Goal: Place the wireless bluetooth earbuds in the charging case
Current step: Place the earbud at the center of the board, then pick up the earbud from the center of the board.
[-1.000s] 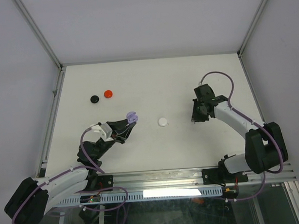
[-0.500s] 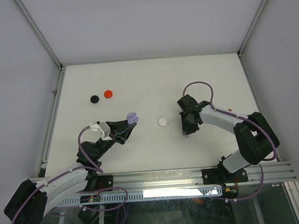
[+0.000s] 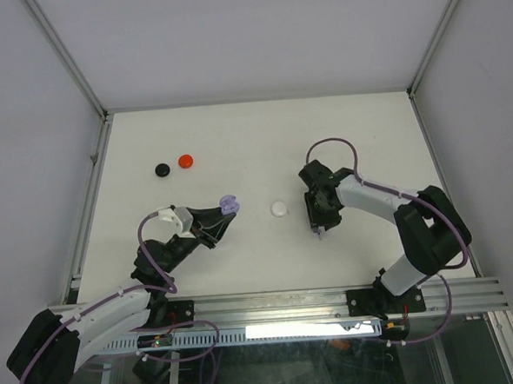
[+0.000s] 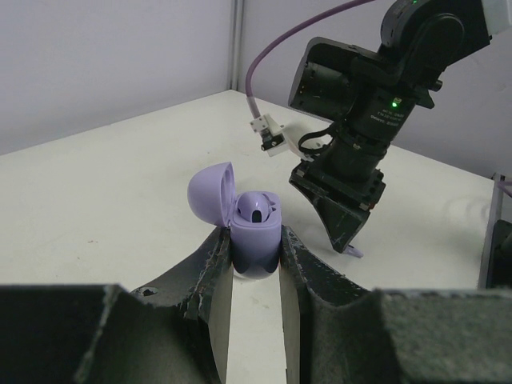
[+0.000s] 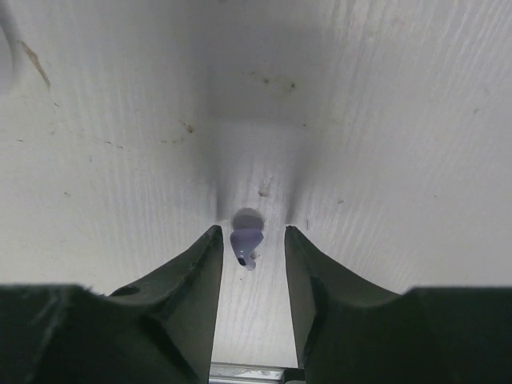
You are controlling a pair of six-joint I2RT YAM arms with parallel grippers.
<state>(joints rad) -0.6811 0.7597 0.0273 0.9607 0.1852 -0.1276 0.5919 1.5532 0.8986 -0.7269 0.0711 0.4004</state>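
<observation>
Right of the charging case [image 4: 256, 236], itself clamped lid-open by the left gripper [image 4: 254, 254]: centre the parted right gripper [image 3: 318, 227] fingers astride the earbud [image 5: 246, 238] lying loose on the table [image 3: 235, 132], lower squarely, close gently.

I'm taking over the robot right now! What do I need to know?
Left tool: shut on the case, lid open.
Right tool: open, down at the table, jaws either side of a loose bud, not gripping it yet.
Done: one bud looks seated in the case.
Left: grip the loose bud, carry it over, put it in the case.
</observation>
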